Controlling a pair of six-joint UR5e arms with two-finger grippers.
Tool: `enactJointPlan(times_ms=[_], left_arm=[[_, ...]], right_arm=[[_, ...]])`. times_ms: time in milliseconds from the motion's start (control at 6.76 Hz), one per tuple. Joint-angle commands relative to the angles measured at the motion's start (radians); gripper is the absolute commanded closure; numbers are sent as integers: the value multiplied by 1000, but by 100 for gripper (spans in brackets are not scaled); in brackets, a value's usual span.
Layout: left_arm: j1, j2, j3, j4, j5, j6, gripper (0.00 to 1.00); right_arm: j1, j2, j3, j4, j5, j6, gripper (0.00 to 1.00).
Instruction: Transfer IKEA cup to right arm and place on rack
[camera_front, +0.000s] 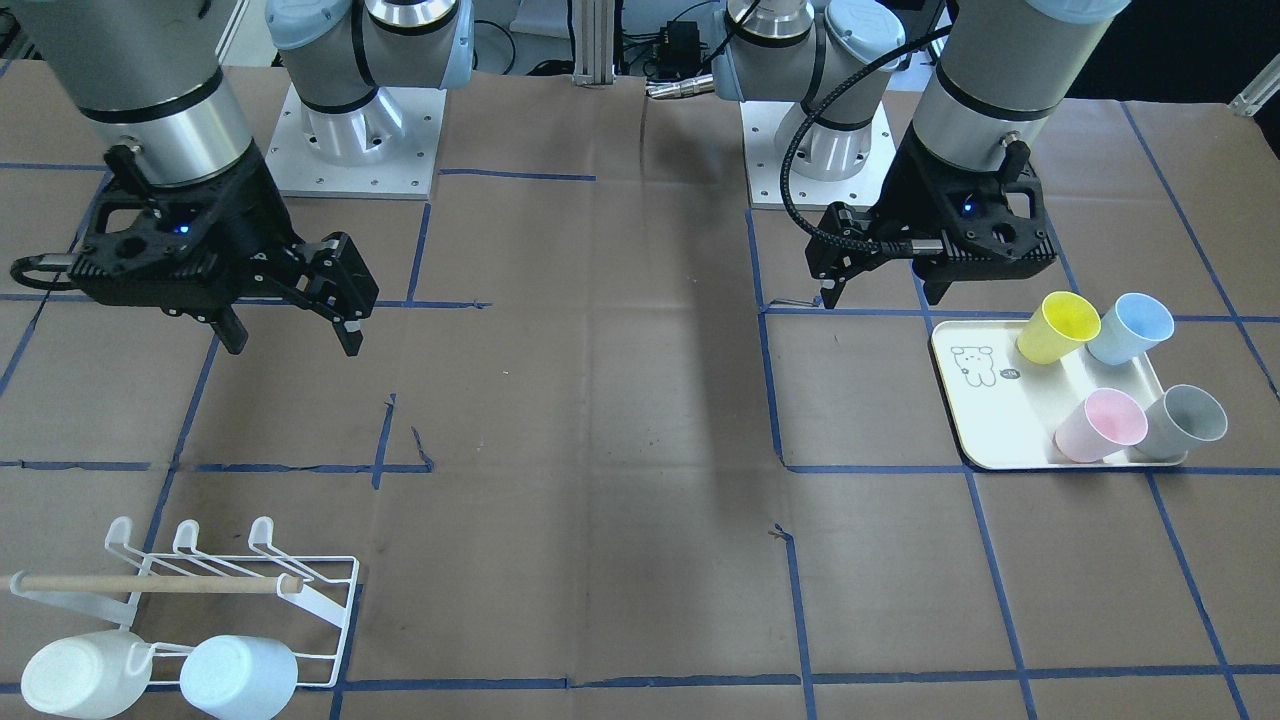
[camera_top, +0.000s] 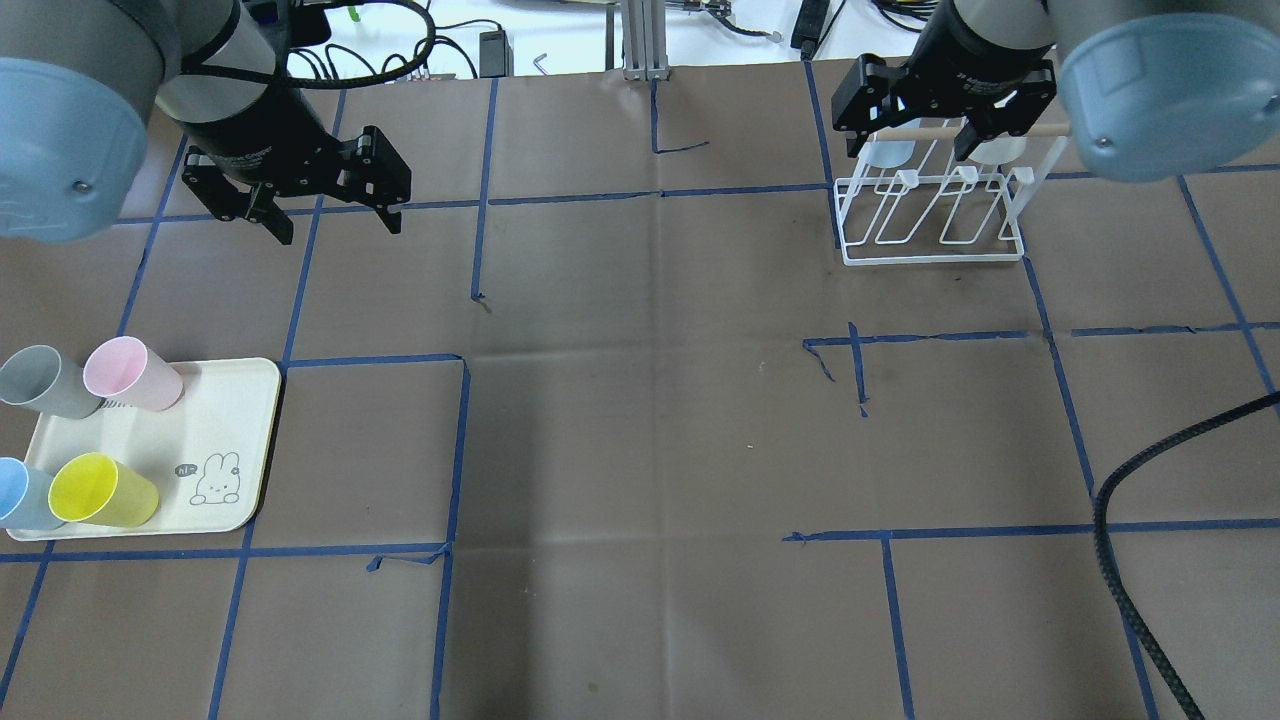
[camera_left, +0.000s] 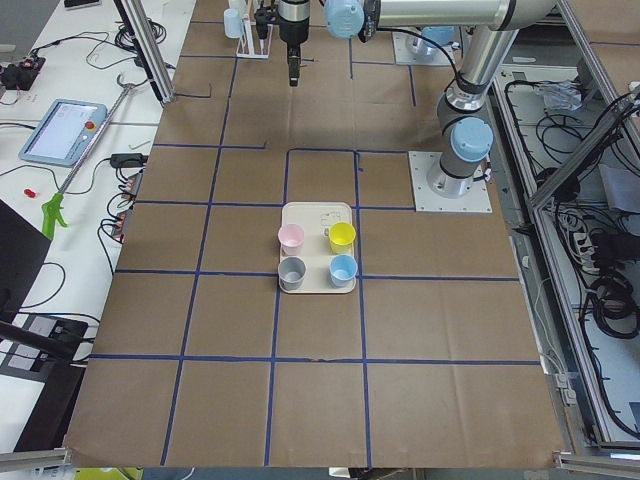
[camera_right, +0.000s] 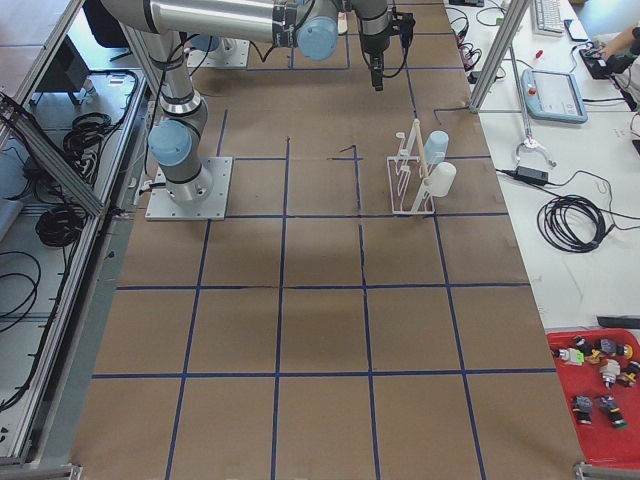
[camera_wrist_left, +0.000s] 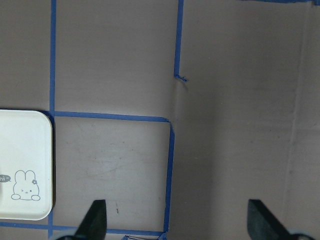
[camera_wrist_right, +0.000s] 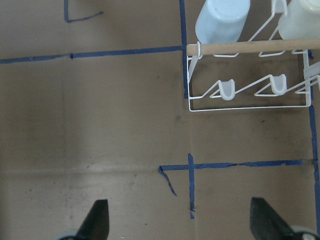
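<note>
Yellow (camera_top: 100, 492), pale blue (camera_top: 20, 495), pink (camera_top: 130, 374) and grey (camera_top: 45, 381) cups stand on a cream tray (camera_top: 225, 420) at the table's left. My left gripper (camera_top: 338, 228) hangs open and empty beyond the tray; its fingertips (camera_wrist_left: 95, 220) frame bare paper in the wrist view. The white wire rack (camera_top: 930, 225) at the far right carries a white cup (camera_front: 75, 675) and a pale blue cup (camera_front: 238, 677) on its outer row. Over the rack, my right gripper (camera_top: 910, 148) is open and empty, and the rack (camera_wrist_right: 250, 100) shows ahead of it.
Brown paper with a blue tape grid covers the table. Both arm bases (camera_front: 355, 130) (camera_front: 815, 150) are bolted along the robot's edge. A black braided cable (camera_top: 1150, 560) hangs across the lower right corner of the top view. A tablet (camera_right: 555, 95) and a red bin (camera_right: 600, 395) lie beyond the far edge.
</note>
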Motion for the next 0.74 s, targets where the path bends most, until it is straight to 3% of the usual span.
enactJointPlan(times_ms=[0,296,591], left_arm=[[-2,-1,0,1,0,0,0],[-2,-1,0,2,0,0,0],[0,-1,2,3,0,-2,0]], right_arm=[[51,-12,2,84,-15,1,0],[45,-45,8,188,-12,1,0],[32,-62,21,198,-10,-5,0]])
